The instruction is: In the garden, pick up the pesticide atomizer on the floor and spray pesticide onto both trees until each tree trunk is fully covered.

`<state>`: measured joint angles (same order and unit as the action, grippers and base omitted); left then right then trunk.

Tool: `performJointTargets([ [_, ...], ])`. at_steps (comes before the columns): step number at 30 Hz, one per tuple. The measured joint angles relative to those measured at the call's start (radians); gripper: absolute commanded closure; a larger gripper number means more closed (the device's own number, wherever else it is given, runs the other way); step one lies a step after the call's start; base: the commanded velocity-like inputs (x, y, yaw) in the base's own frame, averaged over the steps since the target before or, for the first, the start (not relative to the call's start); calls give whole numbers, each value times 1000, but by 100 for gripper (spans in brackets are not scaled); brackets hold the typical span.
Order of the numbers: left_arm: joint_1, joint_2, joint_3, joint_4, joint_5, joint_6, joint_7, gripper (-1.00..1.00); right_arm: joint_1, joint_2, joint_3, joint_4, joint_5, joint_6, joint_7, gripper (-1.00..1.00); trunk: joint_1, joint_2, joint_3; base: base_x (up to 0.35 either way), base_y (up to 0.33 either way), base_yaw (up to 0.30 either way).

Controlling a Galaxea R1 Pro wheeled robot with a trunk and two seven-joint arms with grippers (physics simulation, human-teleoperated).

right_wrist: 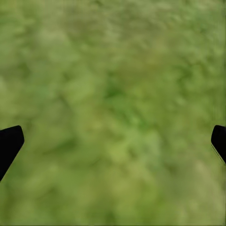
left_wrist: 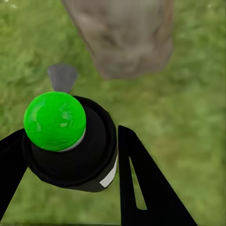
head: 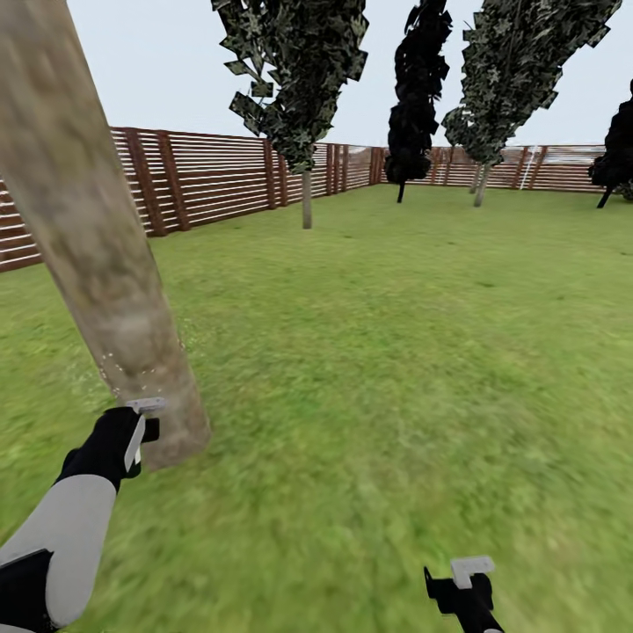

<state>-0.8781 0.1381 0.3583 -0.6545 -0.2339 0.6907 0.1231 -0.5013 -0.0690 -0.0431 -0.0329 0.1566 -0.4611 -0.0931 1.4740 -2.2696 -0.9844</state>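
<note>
The pesticide atomizer [left_wrist: 70, 155], a black can with a round green top [left_wrist: 55, 121] and a grey nozzle [left_wrist: 62, 76], sits between black fingers [left_wrist: 141, 183]. My left gripper [left_wrist: 70, 136] is shut on it. In the head view this gripper [head: 145, 430] is right against the base of the near tree trunk [head: 97, 255], a thick, mottled grey-tan column. Tiny whitish pesticide specks [head: 116, 374] dot the trunk's lower part. The nozzle faces the trunk base [left_wrist: 125, 42]. My right gripper [head: 459, 587] hangs low at the right, open over bare grass [right_wrist: 113, 94].
Green lawn [head: 396, 352] stretches ahead to a reddish-brown slat fence [head: 211, 176]. Two further pale-trunked leafy trees [head: 306, 198] [head: 481, 186] stand near the fence. A near-black cone tree [head: 413, 97] rises between them, and another dark tree [head: 615, 149] is at the far right.
</note>
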Motion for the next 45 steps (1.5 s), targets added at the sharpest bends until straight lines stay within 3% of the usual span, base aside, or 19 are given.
performJointTargets([
  [7,1,4,1,9,-3,0,0,100,0,0,0,0,0,0,0,-100,0,0,0,49,-268,276],
  [11,8,29,0,11,1,0,0,100,0,0,0,0,0,0,0,-100,0,0,0,18,-272,274],
  [16,11,-4,0,4,8,-1,2,100,0,0,0,0,0,0,0,-100,0,0,0,148,-257,126],
  [19,11,-11,0,1,4,-1,2,100,0,0,0,0,0,0,0,-100,0,0,0,167,-246,7],
  [31,44,2,11,-3,2,-25,5,100,0,1,1,3,0,0,0,-100,0,0,0,146,-260,177],
  [45,44,-10,3,4,3,-31,5,100,0,0,0,3,0,0,0,-100,0,0,0,161,-248,76],
])
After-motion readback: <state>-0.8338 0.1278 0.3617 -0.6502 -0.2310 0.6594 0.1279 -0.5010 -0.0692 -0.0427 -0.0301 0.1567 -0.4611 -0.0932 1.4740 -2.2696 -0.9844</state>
